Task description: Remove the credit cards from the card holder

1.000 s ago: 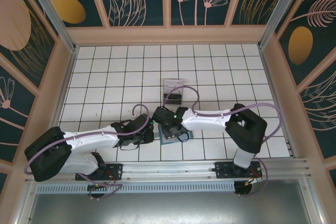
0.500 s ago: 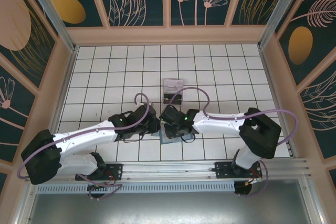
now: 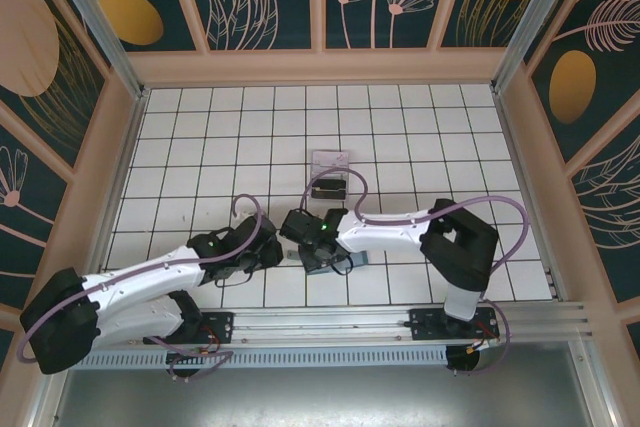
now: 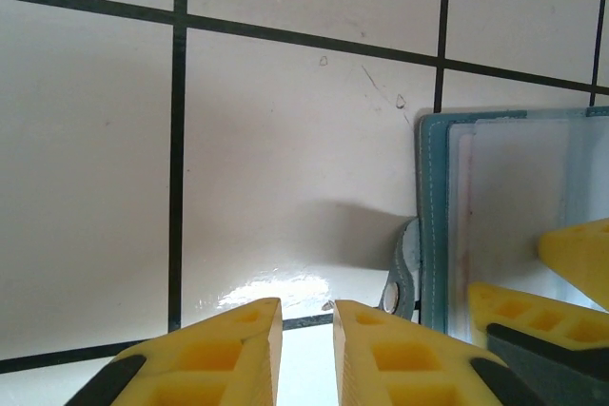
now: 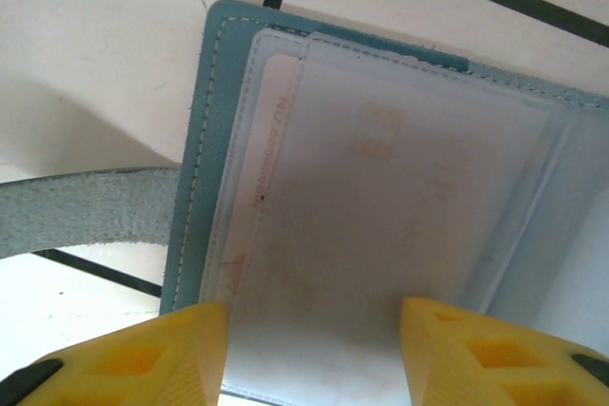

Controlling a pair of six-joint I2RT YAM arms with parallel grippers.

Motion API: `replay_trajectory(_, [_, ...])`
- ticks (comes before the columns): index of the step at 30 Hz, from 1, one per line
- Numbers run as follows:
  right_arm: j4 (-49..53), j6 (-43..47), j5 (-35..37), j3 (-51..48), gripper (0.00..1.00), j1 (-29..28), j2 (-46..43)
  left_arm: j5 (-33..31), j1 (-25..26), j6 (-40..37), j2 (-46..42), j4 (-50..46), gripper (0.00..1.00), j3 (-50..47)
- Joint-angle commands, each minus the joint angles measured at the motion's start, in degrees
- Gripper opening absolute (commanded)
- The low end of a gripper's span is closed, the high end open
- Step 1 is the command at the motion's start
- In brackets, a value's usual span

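Over on the right wrist camera, the card holder [image 5: 205, 140] lies open and flat on the tiled table [image 4: 285, 140]. Its blue-grey stitched border runs up the left of the shot. A pale pinkish card [image 5: 381, 187] sits inside the clear pocket [image 5: 495, 235]. The card's printed edge lies along that border, so the line of print runs up and down this view. How far the card reaches to the right is not clear through the plastic.

The grey tab [image 5: 86, 211] sticks straight out from the holder's left edge. In the left wrist view that same tab points toward the left gripper [image 4: 306, 330], just beside its fingertips but apart from them.

The left gripper is drawn almost together, with only a thin slit of tile between the yellow pads and nothing in it. It hovers over bare tile off the holder's tab side.

The right gripper [image 5: 314, 349] is spread wide above the open panel, one finger near the stitched border and the other over the pocket. Nothing is clamped between them. Whether the tips press on the plastic, I cannot tell.

From above, the holder lies near the front of the table, between the two wrists and mostly under the right one. The clear tray [image 3: 331, 162] sits just beyond it, with a dark flat rectangle [image 3: 328, 188] at its near end.
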State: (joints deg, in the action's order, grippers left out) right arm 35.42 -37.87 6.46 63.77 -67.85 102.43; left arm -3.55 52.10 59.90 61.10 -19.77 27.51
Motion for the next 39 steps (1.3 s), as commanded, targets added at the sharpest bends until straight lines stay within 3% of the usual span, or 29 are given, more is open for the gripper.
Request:
replay_trajectory(1, [4.21,-0.25,2.29,1.89,0.54,-0.40,1.23,-0.40,-0.48,0.81,-0.82,-0.62,0.22,-0.96])
replay_trajectory(10, [4.94,-0.46,1.81,2.15,0.54,-0.60,3.98,0.04,-0.49,-0.14,0.14,-0.01,0.23,-0.70])
replay_trajectory(22, [3.84,-0.61,1.88,2.07,0.23,-0.66,3.15,1.30,-0.45,-1.68,2.80,0.70,0.23,1.03])
replay_trajectory(30, [-2.66,-1.66,-1.16,-3.28,0.20,1.59,-4.81,5.17,-0.44,-5.36,7.30,1.10,0.22,7.56])
replay_trajectory(39, [-15.71,-3.33,-8.91,-15.80,0.19,7.08,-16.51,10.79,-0.33,-4.36,13.67,8.54,0.21,10.26])
